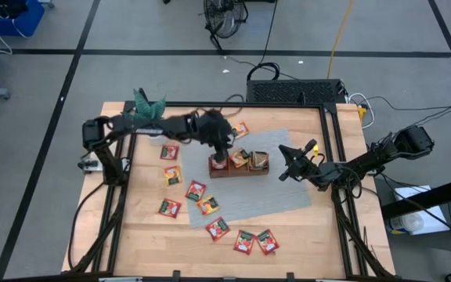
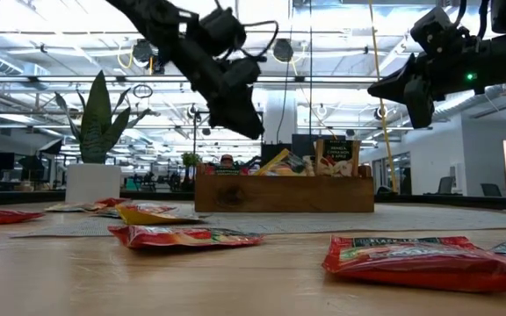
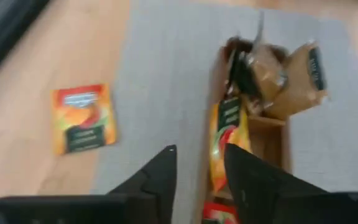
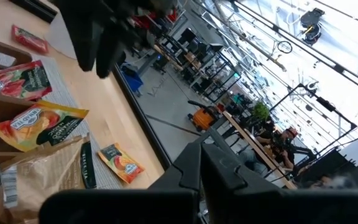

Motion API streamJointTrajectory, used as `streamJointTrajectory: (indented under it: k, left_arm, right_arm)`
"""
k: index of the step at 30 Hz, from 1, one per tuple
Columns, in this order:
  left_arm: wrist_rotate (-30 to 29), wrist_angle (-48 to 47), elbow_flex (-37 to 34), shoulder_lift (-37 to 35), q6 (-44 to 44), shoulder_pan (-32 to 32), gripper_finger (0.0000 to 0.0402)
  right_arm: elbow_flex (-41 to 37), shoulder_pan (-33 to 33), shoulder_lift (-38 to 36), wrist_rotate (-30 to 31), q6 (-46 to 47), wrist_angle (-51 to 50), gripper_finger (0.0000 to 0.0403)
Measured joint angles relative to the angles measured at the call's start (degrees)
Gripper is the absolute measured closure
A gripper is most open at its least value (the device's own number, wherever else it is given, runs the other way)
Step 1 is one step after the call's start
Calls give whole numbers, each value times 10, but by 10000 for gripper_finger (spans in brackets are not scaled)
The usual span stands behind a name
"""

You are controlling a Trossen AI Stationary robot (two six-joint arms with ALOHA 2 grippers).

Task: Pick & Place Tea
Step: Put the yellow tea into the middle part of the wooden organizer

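High view: left gripper [image 1: 222,153], fingers parted and empty, hovers over the brown wooden compartment tray's [image 1: 239,170] left end; flat red and orange tea sachets [image 1: 196,190] lie left of and below the tray. Right gripper [image 1: 286,167] is clenched right of the tray.
Left wrist view: an orange-yellow sachet [image 3: 226,144] stands in the tray beneath the fingers [image 3: 156,177].

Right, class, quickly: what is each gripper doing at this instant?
Left gripper: open above the wooden tray, holding nothing.
Right gripper: shut and empty, raised beside the tray.
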Motion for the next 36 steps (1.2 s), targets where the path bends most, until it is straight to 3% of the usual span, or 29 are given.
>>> streamJointTrajectory:
  k: [3, 8, 32, 36]
  left_arm:
    - [62, 32, 0, 23, 1, 15, 238]
    - [100, 72, 0, 62, 14, 13, 219]
    - [116, 154, 0, 101, 18, 9, 219]
    - [137, 154, 0, 105, 32, 8, 254]
  right_arm:
    - [0, 0, 0, 0, 5, -5, 403]
    - [0, 0, 0, 0, 6, -10, 403]
    - [0, -1, 0, -1, 9, -11, 403]
    - [0, -1, 0, 0, 8, -11, 403]
